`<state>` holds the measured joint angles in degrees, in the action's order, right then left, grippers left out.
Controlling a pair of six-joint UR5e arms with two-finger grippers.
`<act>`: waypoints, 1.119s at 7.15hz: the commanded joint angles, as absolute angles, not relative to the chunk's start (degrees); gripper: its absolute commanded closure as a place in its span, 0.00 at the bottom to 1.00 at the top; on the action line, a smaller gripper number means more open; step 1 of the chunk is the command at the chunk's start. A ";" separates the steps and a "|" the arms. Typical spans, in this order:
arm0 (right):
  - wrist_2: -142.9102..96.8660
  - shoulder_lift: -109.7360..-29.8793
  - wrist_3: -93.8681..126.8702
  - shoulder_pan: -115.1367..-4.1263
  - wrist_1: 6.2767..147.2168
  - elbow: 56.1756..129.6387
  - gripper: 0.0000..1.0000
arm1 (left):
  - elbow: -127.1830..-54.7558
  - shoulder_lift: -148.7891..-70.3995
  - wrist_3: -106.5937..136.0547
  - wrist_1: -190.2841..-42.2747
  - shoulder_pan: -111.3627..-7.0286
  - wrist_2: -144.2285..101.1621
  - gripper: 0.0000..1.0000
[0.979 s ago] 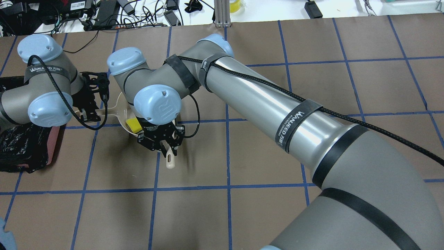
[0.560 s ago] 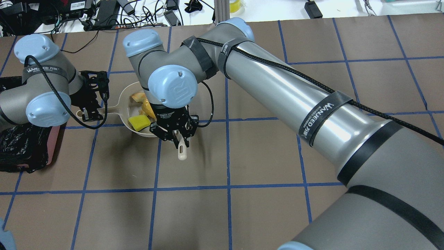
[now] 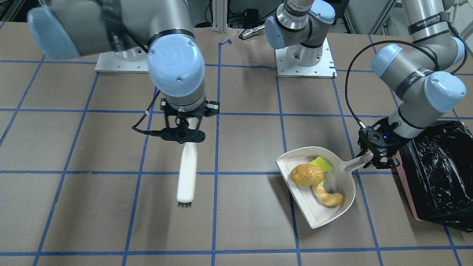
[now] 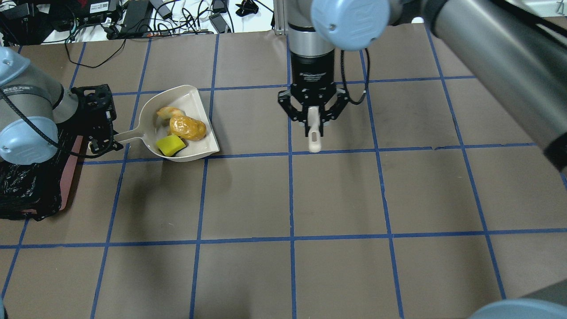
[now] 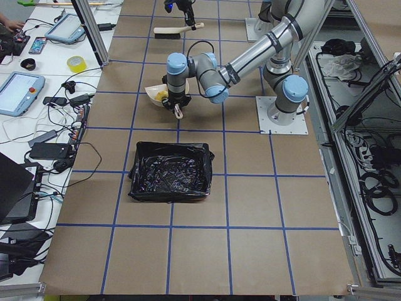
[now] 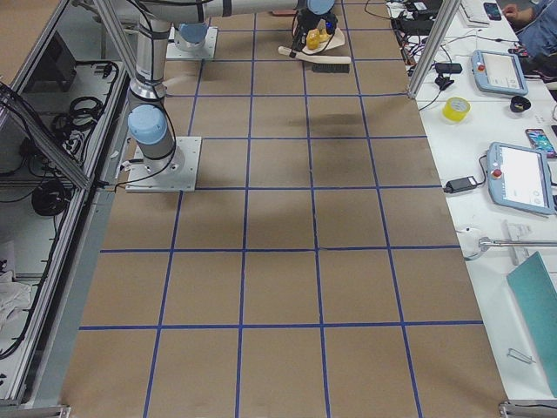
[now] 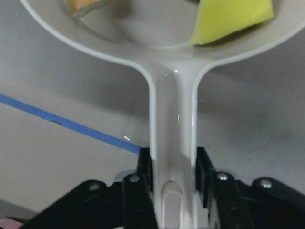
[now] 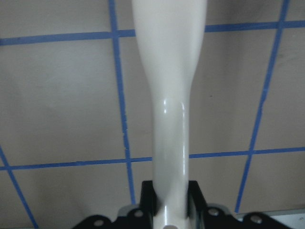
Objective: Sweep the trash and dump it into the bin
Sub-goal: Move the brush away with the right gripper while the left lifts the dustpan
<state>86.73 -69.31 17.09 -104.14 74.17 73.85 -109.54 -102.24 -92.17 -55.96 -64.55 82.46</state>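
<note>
Trash, 3 pcs, lies inside dustpan (image 4: pixel 200 110). The bread roll (image 4: pixel 188 127) sits mid-pan. The sponge wedge (image 4: pixel 170 145) lies just beside it at the handle root, and the croissant (image 4: pixel 169 112) lies against the roll on the side away from robot. Dustpan is near bin (image 4: pixel 71 175), apart from it, w/ handle pointing toward bin. Cannot tell whether pan rests on bench (image 4: pixel 336 195) or is raised. At the handle end, left fingers (image 7: pixel 144 169) are closed on the dustpan handle, one each side. At mid-bench, right fingers (image 8: pixel 195 193) are clamped on the brush (image 3: pixel 187 170) handle, bristle end toward operator side. Brush is well apart from dustpan. Bin is lined w/ black bag (image 3: pixel 436 173).
</note>
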 commanded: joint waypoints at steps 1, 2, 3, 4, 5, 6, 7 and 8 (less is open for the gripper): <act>89.65 -74.34 7.78 -92.25 75.91 82.49 0.99 | -106.99 -100.64 -92.29 -61.22 -58.74 79.38 1.00; 89.82 -74.44 5.82 -86.46 78.63 85.31 0.99 | -102.44 -100.29 -92.37 -69.26 -54.36 76.76 1.00; 90.61 -74.27 1.19 -81.26 83.10 87.52 0.99 | -98.04 -100.28 -92.37 -75.26 -50.23 76.47 1.00; 92.62 -73.83 -3.38 -77.47 87.06 90.32 0.99 | -94.17 -100.20 -92.29 -80.46 -47.23 76.99 1.00; 93.85 -73.39 -8.47 -75.17 92.49 92.61 0.99 | -91.17 -100.98 -92.37 -81.90 -43.54 81.86 1.00; 96.30 -70.60 -15.49 -73.49 97.94 92.81 0.99 | -89.58 -101.16 -92.37 -81.83 -40.03 83.83 1.00; 97.11 -68.05 -17.47 -72.43 101.65 92.90 0.99 | -88.34 -101.86 -92.37 -81.83 -35.20 83.85 1.00; 97.12 -67.51 -19.75 -71.55 101.69 93.16 0.99 | -87.29 -103.00 -92.46 -81.83 -31.33 83.85 1.00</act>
